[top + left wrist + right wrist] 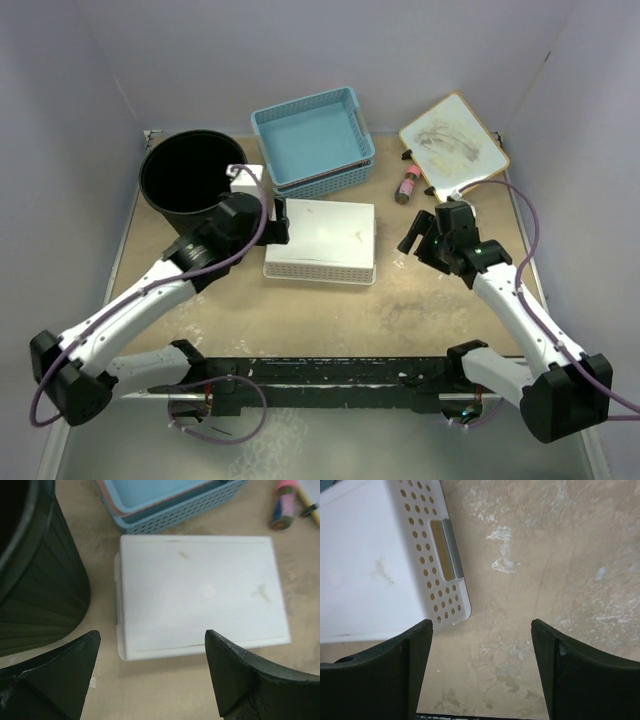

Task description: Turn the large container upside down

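Both arms are raised: my right gripper (481, 630), released and empty, hangs over bare surface (560, 555) beside the white basket (322, 240); my left gripper (282, 222), likewise released, reaches forward, elbow bent, just right of the large container (190, 180), upright at far left. I judge it must swing left and pinch the rim squarely before tipping.
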Robot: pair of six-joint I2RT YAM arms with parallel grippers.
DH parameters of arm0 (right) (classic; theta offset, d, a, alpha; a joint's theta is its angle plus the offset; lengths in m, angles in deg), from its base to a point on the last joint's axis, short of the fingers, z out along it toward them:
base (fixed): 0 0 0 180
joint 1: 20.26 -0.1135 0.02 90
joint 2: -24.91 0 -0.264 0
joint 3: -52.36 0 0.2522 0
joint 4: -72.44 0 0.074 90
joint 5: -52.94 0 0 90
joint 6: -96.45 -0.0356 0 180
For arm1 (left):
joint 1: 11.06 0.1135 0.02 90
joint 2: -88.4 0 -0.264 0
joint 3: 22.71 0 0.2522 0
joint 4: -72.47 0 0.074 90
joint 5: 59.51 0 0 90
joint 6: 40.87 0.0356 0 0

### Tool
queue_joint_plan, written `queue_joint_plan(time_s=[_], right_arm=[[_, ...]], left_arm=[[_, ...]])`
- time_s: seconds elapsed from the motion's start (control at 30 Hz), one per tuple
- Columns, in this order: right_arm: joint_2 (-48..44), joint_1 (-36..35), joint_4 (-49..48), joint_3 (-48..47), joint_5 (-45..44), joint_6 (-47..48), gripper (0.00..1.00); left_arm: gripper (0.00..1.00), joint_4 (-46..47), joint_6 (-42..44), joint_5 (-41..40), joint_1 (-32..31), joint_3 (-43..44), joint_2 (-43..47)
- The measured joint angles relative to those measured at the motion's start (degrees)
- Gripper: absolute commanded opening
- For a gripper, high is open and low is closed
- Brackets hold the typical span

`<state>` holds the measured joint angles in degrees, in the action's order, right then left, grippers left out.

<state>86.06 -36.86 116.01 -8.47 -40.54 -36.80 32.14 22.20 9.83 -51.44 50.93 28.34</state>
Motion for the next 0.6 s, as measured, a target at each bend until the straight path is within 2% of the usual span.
queue_joint_plan(time_s=[0.27,0.4,0.6], right_arm=[[-4.9,-0.3,1.2,-2.4,-7.6,4.2,0.82],[-7.9,-0.3,2.6,-1.9,-9.5,4.3,0.82],[-12.8,-0.3,4.2,0.3,-11.7,4.2,0.82]], left_arm=[[0.82,2.1,-3.1,-9.9,-1.4,-1.0,-15.1],[0.84,2.3,-5.4,-13.4,-1.4,3.4,-22.7],[0.84,8.4,-10.7,-13.0,0.0,4.2,-27.0]])
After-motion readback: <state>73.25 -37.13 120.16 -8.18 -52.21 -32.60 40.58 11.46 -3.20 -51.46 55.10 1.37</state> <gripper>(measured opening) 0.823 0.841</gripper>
